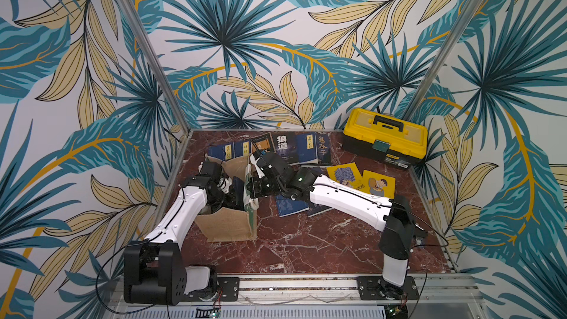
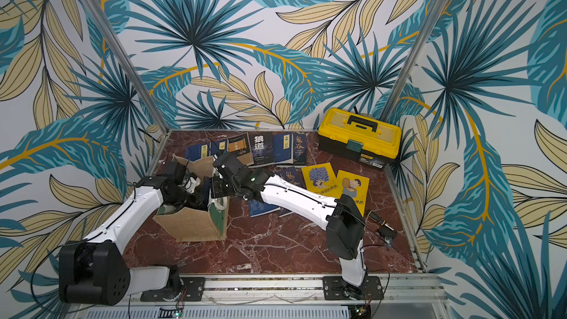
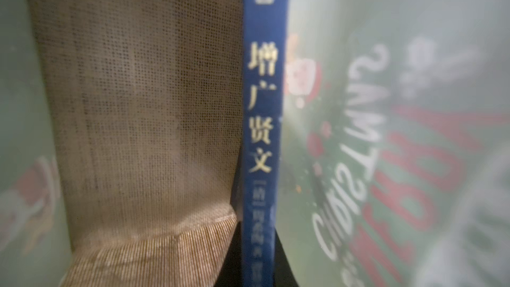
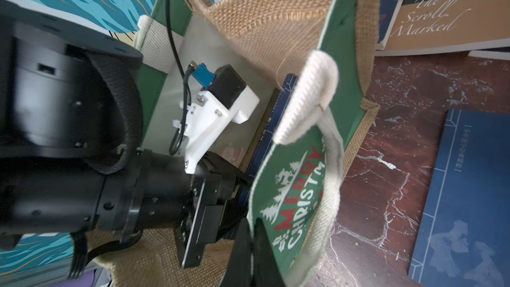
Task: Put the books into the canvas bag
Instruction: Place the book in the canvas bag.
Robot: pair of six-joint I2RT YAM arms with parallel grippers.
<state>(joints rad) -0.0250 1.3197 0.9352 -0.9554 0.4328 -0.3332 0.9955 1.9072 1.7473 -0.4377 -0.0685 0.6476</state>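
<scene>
Here, L fingers (image 3: 231,267) clench a navy book (image 3: 262,106) inside the canvas bag (image 1: 228,224); R fingers (image 4: 242,249) pinch shut on bag's green side.

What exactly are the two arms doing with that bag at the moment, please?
The left pincer reaches inside the canvas bag, shut on a navy book that sits beside the bag's green printed panel. The right pincer pinches that panel's rim, apparently holding the mouth open. More books lie on the marble table, two yellow books among them, near the yellow toolbox.
</scene>
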